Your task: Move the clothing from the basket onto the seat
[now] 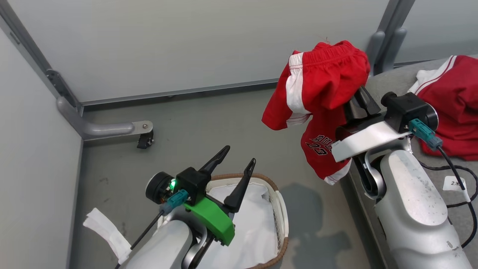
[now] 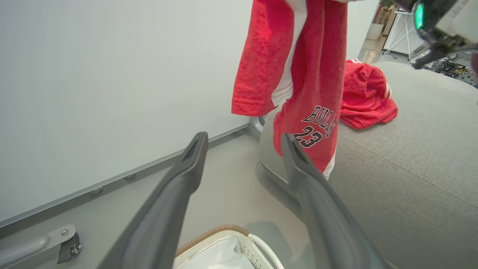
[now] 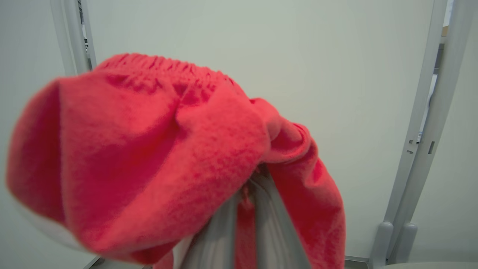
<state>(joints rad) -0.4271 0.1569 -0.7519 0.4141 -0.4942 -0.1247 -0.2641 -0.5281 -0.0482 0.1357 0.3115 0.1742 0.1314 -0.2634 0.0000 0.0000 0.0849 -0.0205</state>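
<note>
— Left gripper (image 1: 240, 154) gapes empty above the basket (image 1: 278, 194). Trouble?
— The red shorts (image 1: 321, 82), pinched tight in the right gripper (image 1: 359, 100), dangle at the seat (image 1: 392, 80) edge — let go here, I'd guess, and they hit the floor (image 1: 209, 112).

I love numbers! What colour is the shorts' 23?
Black 23, clearest in left wrist view.

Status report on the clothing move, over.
Left gripper open over basket. Right gripper shut on red Bulls shorts, beside seat edge. Second red garment on seat. Path clear.
</note>
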